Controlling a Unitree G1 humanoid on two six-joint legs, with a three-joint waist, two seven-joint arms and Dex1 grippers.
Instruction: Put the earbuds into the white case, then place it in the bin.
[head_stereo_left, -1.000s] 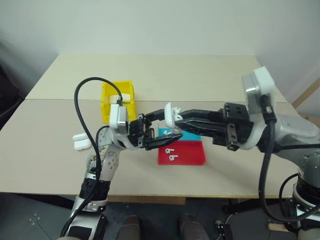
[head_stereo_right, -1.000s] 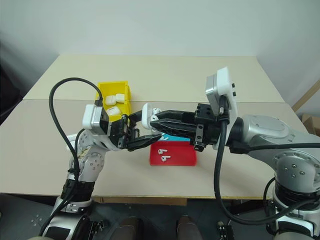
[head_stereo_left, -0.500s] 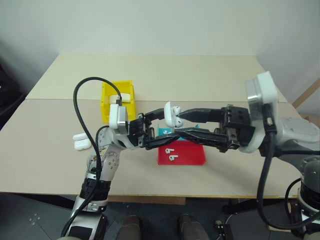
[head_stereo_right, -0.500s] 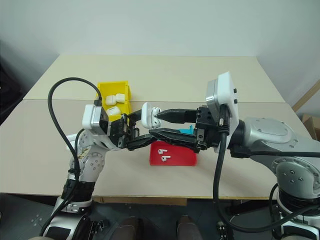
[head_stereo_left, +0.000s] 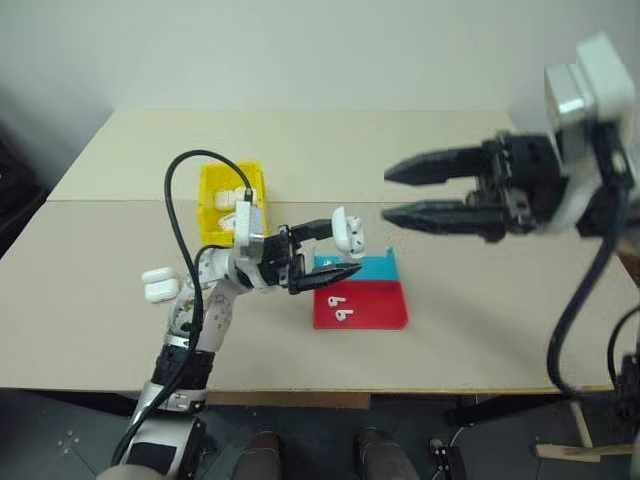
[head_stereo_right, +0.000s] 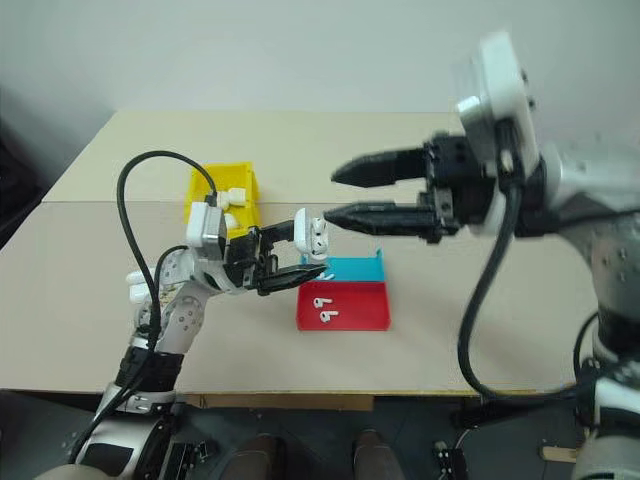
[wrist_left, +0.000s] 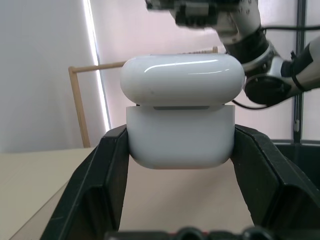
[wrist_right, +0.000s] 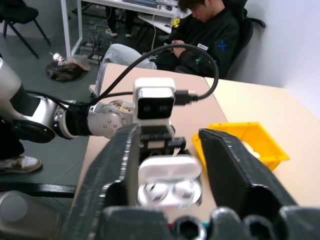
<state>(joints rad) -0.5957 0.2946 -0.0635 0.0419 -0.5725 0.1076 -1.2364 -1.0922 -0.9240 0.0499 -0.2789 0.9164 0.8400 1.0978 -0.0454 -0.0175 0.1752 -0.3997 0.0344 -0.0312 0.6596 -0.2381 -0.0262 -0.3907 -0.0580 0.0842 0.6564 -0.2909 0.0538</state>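
At centre frame the left gripper (head_stereo_left: 335, 253) is clamped on the glossy white case (head_stereo_left: 345, 231), lid hinged open with both earbuds (wrist_right: 170, 191) seated inside, no legible markings, while the right gripper (head_stereo_left: 402, 194), upper right, stands parted and empty.

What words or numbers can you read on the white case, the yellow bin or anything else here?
There are none to read.
The white case is plain, with no words on it.
The yellow bin and the red-and-blue tray carry no labels.
The person's dark top has a small blue cross-shaped mark, not a letter.
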